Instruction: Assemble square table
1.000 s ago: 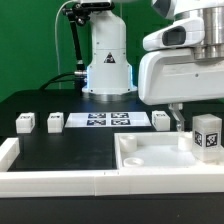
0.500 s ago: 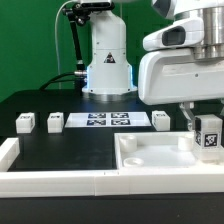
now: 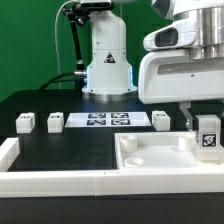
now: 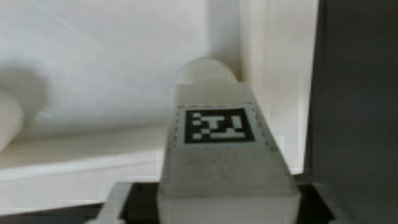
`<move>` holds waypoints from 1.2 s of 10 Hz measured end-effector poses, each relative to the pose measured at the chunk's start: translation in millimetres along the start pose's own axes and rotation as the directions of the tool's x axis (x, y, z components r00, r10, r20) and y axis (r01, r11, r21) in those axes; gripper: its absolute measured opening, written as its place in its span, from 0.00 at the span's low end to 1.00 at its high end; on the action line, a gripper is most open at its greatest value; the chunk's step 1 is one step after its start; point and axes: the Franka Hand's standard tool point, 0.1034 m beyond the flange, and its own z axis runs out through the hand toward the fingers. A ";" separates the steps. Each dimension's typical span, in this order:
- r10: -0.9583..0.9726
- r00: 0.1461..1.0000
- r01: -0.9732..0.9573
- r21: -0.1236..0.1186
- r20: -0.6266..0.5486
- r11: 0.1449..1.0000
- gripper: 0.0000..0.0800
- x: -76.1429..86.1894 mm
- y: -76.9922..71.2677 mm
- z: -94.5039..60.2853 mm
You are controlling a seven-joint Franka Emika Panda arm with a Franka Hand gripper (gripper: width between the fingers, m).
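The square table's white panel (image 3: 150, 160) lies rim-up at the front right of the exterior view. One white tagged leg (image 3: 207, 135) stands upright at its near right corner. My gripper (image 3: 204, 124) comes down from above and is shut on that leg. In the wrist view the leg (image 4: 217, 130) fills the space between both fingers (image 4: 139, 200), with the panel (image 4: 89, 110) behind it. Three more legs (image 3: 25, 122) (image 3: 55, 122) (image 3: 161, 119) lie in a row on the black table.
The marker board (image 3: 108, 121) lies between the loose legs. A long white L-shaped rail (image 3: 60, 180) runs along the front edge and up the exterior view's left side. The robot base (image 3: 108, 60) stands behind the board.
The jaws have closed onto the leg at the panel's right corner. The leg has shifted very slightly; the other parts stay put.
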 end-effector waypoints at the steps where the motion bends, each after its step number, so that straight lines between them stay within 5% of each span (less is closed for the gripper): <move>1: 0.109 0.994 -0.109 -0.003 -0.004 0.994 0.36 0.0 1.0 0.0; 6: 0.600 0.800 -0.600 -0.016 -0.009 0.800 0.37 -3.3 2.9 0.1; 9: 0.748 0.663 -0.748 -0.023 -0.003 0.663 0.37 -4.7 2.9 0.4; 12: 0.774 0.633 -0.774 -0.021 0.000 0.633 0.44 -5.2 2.7 0.8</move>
